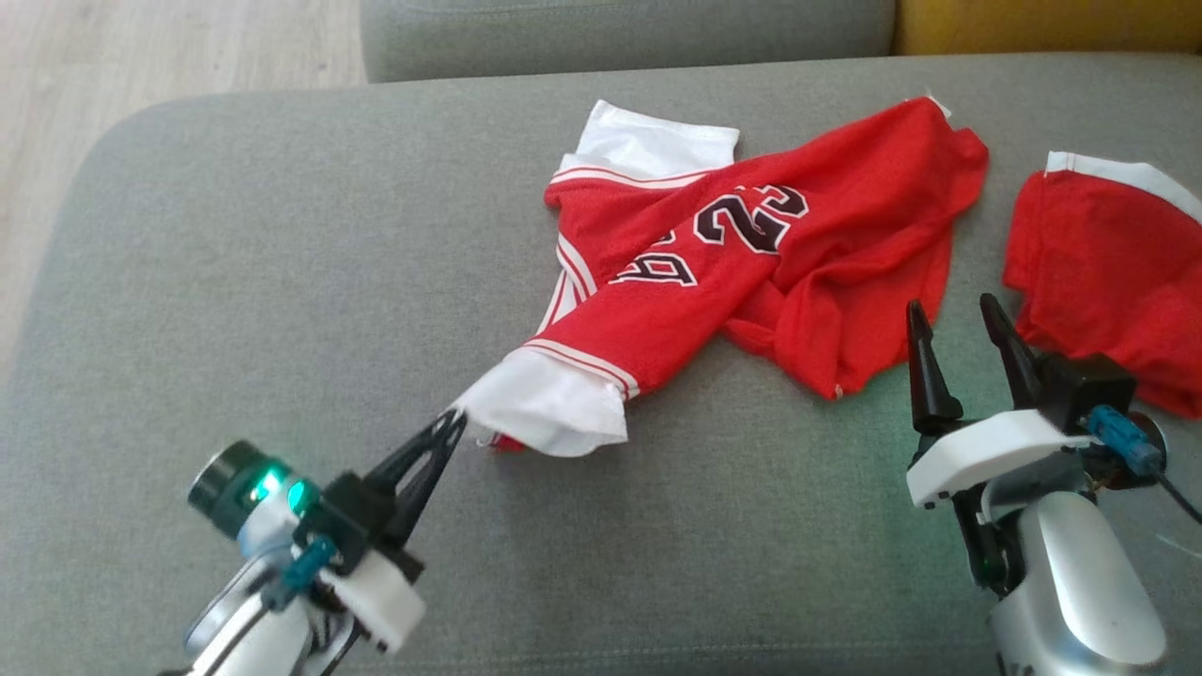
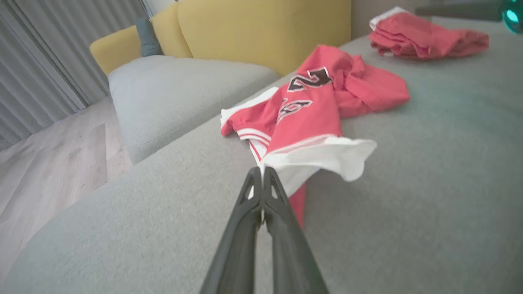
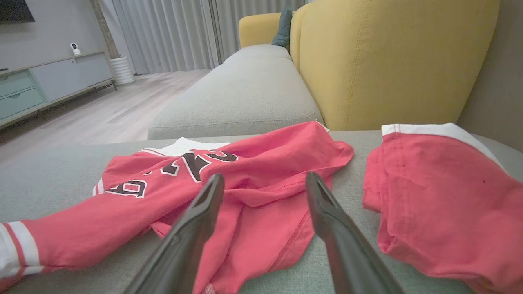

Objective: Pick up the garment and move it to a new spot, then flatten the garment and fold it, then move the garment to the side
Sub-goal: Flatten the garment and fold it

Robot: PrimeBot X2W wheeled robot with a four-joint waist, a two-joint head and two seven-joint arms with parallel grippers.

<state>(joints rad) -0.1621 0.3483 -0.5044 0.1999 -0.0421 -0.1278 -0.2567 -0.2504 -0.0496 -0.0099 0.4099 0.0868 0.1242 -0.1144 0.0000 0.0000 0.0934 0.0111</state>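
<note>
The garment (image 1: 751, 263) is a red jersey with white sleeves and black numbers, lying crumpled across the middle of the grey cushion (image 1: 282, 282). My left gripper (image 1: 454, 420) is shut on the edge of its near white sleeve, which stretches toward me; the left wrist view shows the garment (image 2: 310, 118) running away from the pinched fingertips of the left gripper (image 2: 261, 173). My right gripper (image 1: 948, 314) stands open just short of the garment's near right hem, holding nothing. In the right wrist view the garment (image 3: 253, 183) lies between and beyond the spread fingers of the right gripper (image 3: 264, 183).
A second red-and-white cloth (image 1: 1108, 263) lies folded at the cushion's right side, close to my right gripper. A yellow sofa back (image 3: 388, 61) and another grey cushion (image 3: 241, 98) sit behind. The cushion's left edge drops to a wooden floor (image 1: 141, 47).
</note>
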